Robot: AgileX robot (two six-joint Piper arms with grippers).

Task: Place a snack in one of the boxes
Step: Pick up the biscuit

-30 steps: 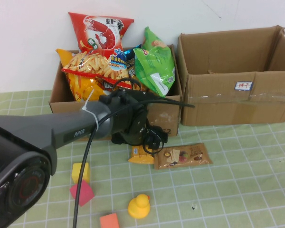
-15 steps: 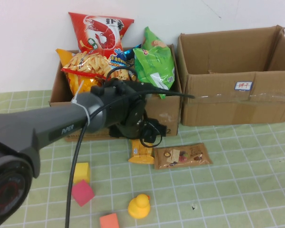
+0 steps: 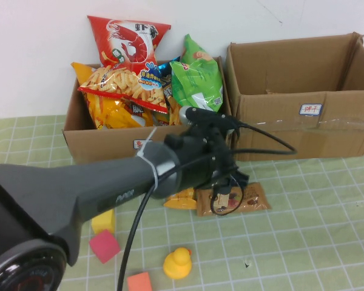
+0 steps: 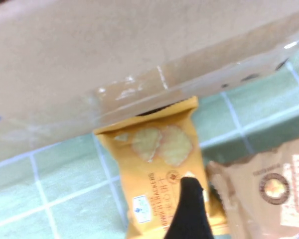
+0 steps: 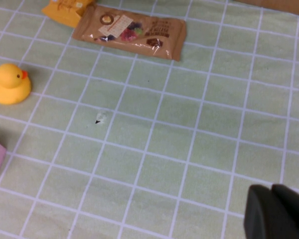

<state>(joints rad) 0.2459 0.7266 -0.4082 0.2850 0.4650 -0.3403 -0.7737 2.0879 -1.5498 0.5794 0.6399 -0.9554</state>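
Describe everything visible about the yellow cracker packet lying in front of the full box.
The yellow cracker packet is a flat, glossy foil pouch printed with two round crackers and dark lettering, with a crimped end seam. It lies flat on the green checked tablecloth, one end against the base of the snack-filled cardboard box, its side meeting the brown snack packet. The left gripper is right above it, one dark finger over its face; contact is unclear. The right gripper is elsewhere, shut.

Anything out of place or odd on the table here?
Two snacks lie loose before the overfilled box: an orange cracker pack and a brown bar. Left gripper hovers over the pack; right gripper is parked, shut.
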